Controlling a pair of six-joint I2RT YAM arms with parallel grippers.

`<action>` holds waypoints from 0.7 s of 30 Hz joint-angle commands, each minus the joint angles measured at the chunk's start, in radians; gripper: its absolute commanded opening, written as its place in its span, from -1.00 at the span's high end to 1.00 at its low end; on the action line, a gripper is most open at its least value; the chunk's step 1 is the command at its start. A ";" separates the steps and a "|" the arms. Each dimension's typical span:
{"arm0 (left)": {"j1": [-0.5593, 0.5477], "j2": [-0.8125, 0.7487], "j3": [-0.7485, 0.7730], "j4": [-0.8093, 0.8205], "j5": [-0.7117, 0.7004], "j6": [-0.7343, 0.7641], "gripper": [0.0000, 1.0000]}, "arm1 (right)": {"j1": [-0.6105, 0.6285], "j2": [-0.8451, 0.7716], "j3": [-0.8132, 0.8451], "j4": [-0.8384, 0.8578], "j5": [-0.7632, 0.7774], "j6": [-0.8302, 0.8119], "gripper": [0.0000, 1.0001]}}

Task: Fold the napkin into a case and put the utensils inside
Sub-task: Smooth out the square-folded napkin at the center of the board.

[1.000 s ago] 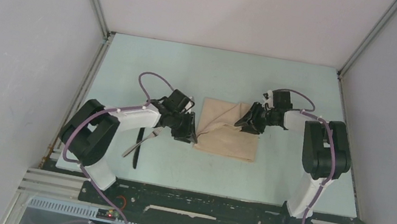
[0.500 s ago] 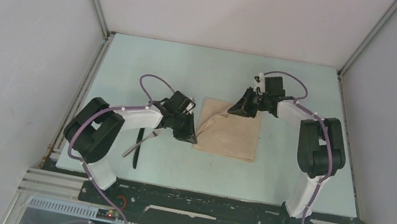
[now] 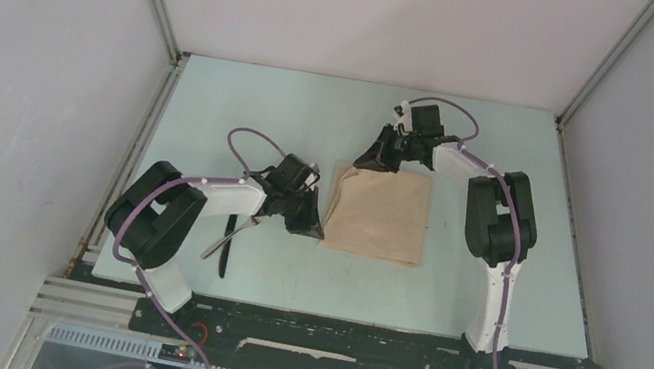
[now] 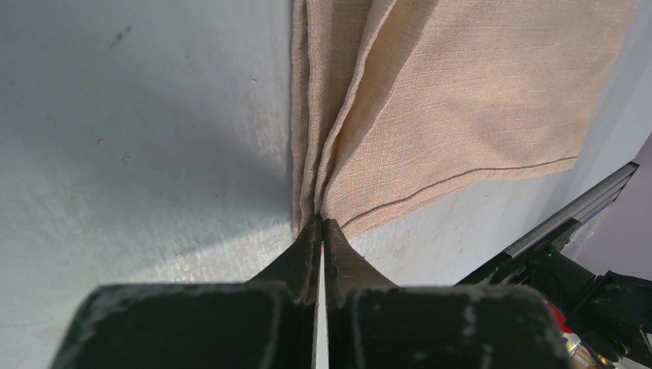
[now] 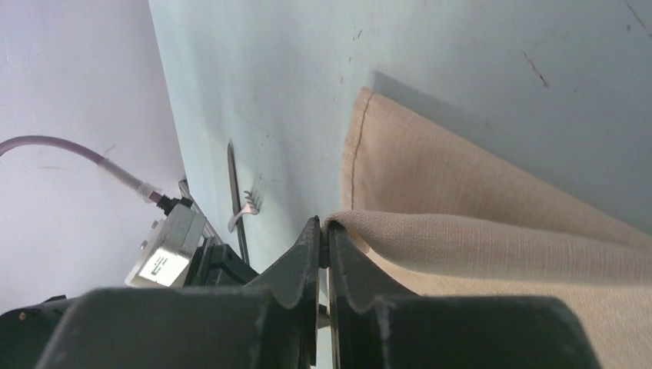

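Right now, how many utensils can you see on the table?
2. A black knife and a silver fork lie together, left of the napkin; its folds could hide more.

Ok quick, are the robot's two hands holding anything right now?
Left gripper: closed, pinching the napkin at its near left corner.
Right gripper: closed, pinching the napkin's far edge, raised in a fold.

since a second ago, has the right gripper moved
Yes. The right gripper, pinching the napkin, moved left and toward the table's far edge, ending at the napkin's far left corner.
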 commanded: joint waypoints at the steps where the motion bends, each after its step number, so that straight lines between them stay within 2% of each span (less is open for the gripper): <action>1: -0.014 -0.001 -0.021 -0.004 0.011 -0.008 0.99 | 0.014 0.050 0.087 -0.006 -0.027 0.038 0.76; 16: -0.015 -0.004 -0.038 0.002 0.009 -0.008 1.00 | 0.020 0.183 0.223 -0.015 -0.059 0.068 0.66; 21: -0.015 -0.011 -0.046 0.002 0.006 -0.008 1.00 | 0.023 0.211 0.252 0.001 -0.081 0.086 0.54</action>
